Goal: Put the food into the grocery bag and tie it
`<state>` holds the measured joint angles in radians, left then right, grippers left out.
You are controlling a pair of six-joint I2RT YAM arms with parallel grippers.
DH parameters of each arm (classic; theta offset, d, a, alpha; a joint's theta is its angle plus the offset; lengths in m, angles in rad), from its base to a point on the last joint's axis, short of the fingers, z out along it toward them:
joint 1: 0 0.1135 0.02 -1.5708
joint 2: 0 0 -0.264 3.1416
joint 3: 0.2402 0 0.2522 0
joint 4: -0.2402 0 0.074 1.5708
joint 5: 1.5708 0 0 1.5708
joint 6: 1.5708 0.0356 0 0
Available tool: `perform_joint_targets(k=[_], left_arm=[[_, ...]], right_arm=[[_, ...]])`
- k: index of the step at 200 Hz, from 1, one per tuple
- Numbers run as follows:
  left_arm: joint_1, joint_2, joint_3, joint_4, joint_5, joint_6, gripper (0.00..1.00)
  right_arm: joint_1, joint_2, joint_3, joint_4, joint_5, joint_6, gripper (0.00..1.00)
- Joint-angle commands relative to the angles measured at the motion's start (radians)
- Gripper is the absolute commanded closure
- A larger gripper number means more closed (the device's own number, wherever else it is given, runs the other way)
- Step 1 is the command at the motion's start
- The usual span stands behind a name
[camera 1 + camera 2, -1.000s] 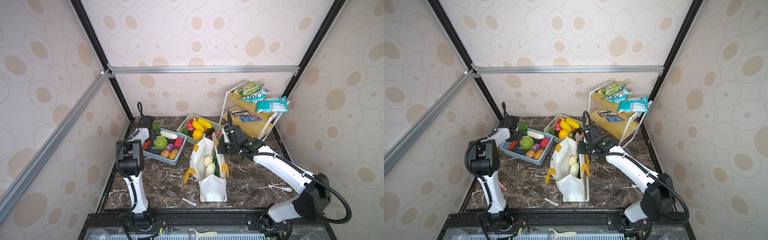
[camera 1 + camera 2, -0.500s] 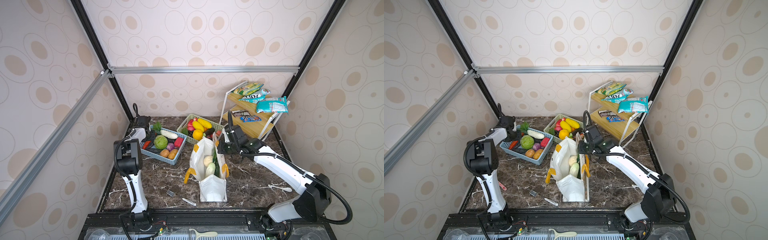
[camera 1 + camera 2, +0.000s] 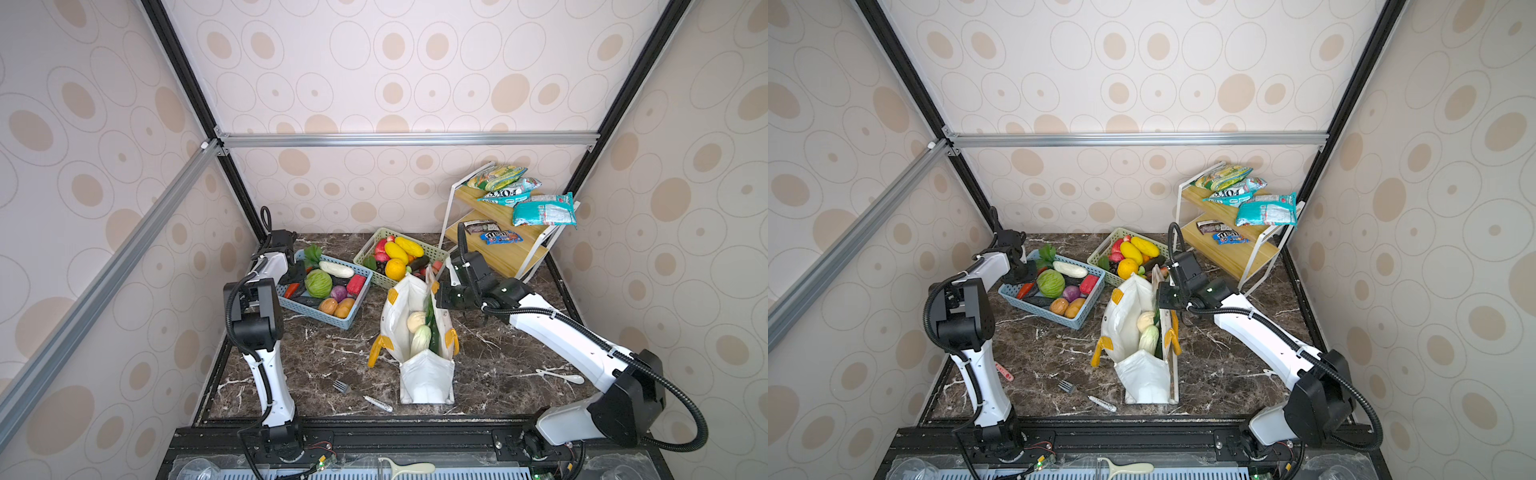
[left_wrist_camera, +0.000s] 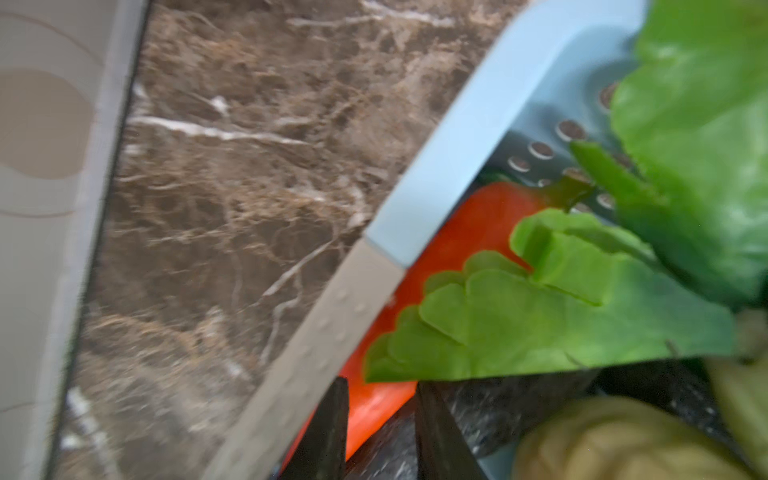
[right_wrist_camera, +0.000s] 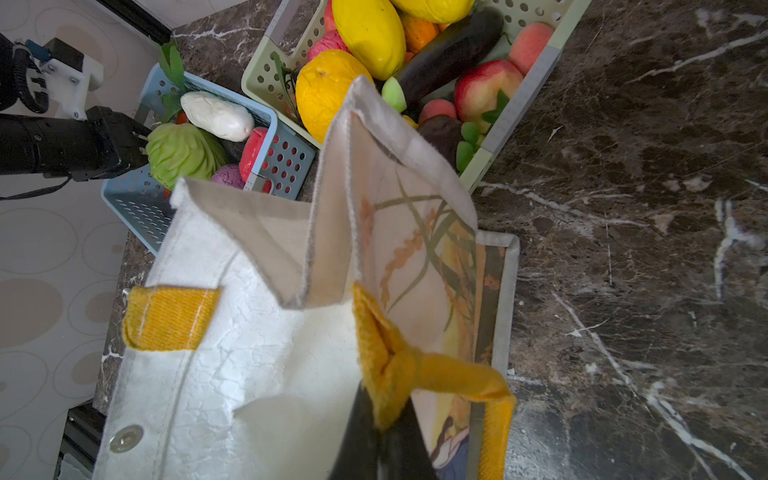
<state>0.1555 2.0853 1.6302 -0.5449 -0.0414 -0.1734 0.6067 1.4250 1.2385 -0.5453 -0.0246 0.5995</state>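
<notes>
The white grocery bag [image 3: 415, 374] stands open mid-table, seen in both top views. Inside it lie a beige ball [image 3: 415, 321], a pale cabbage [image 3: 420, 337] and a dark green cucumber [image 3: 433, 332]. My right gripper [image 5: 384, 419] is shut on the bag's yellow handle [image 5: 399, 365] and holds that side up. Over the far left corner of the blue basket [image 3: 316, 313], my left gripper [image 4: 380, 386] has its jaws parted above the red-orange pepper [image 4: 457, 232]. A green leaf [image 4: 540, 316] lies partly over the pepper.
The blue basket [image 3: 1059, 318] also holds a green cabbage, a white vegetable and other toy produce. A green basket [image 3: 365, 249] of fruit stands behind the bag. A wooden rack [image 3: 507, 253] with snack packets is at back right. A fork [image 3: 361, 392] and a spoon [image 3: 561, 376] lie near the front.
My left gripper has moved left above the basket, towards its left edge, and its jaws are not yet round the pepper. The right arm and the bag have not moved.
</notes>
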Motion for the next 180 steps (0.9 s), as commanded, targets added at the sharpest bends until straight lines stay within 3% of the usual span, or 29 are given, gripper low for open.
perform_joint_targets(k=[1,32,123,143,159,180], left_arm=[[0.004,-0.106,-0.053,-0.006,-0.101,-0.043,0.74],[0.005,-0.136,-0.179,0.104,-0.079,-0.074,0.71],[-0.026,-0.004,-0.189,0.163,-0.186,-0.121,0.63],[-0.026,0.023,-0.172,0.136,-0.112,-0.12,0.65],[-0.024,0.022,-0.164,0.109,-0.015,-0.122,0.73],[-0.018,0.001,-0.141,0.084,0.136,-0.111,0.74]], right_arm=[[0.007,-0.025,-0.012,0.013,0.014,0.009,1.0],[0.007,-0.007,-0.006,0.032,-0.014,0.012,1.0],[0.007,-0.02,-0.008,0.02,0.002,0.007,1.0],[0.007,-0.02,-0.005,0.014,0.003,0.006,1.0],[0.007,-0.023,0.001,0.008,0.009,0.002,1.0],[0.008,-0.029,-0.003,0.008,0.011,0.003,1.0]])
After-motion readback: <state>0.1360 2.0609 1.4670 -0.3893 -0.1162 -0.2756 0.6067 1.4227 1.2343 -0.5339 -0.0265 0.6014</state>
